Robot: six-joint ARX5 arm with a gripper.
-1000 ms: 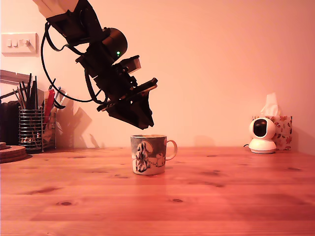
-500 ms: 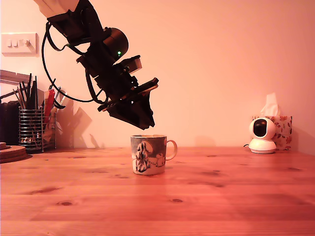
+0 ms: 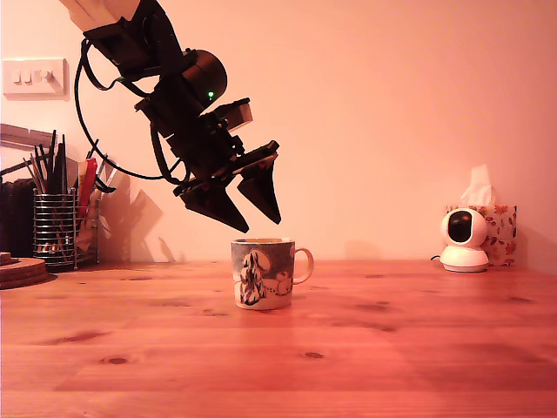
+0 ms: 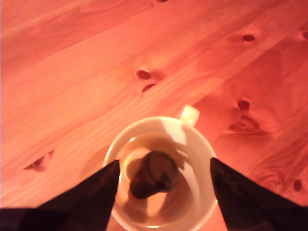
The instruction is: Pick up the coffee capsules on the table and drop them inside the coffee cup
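Fingers [image 3: 219, 207] spread wide, gripping nothing, poised just above the coffee cup [image 3: 261, 274] at centre frame of the exterior view. Gripper [image 4: 163, 190] seen in the wrist view as two dark wedges flanking the cup's pale rim at the lower edge of the frame, with a clear gap between them. Coffee capsule [image 4: 154, 174] lying tilted on its side inside the cup, at lower centre of the wrist frame, lid end up toward the lens. Cup standing upright on the pine table [image 3: 392, 348], loop handle toward the exterior view's right.

Capsule probably very light, a thin stiff shell that could dent under a hard squeeze, smooth and tapered and so likely to slip; best taken across the side wall just under the flat rim, where the lip would stop it sliding out. No other capsule visible on the table in either view, so the task looks near done.
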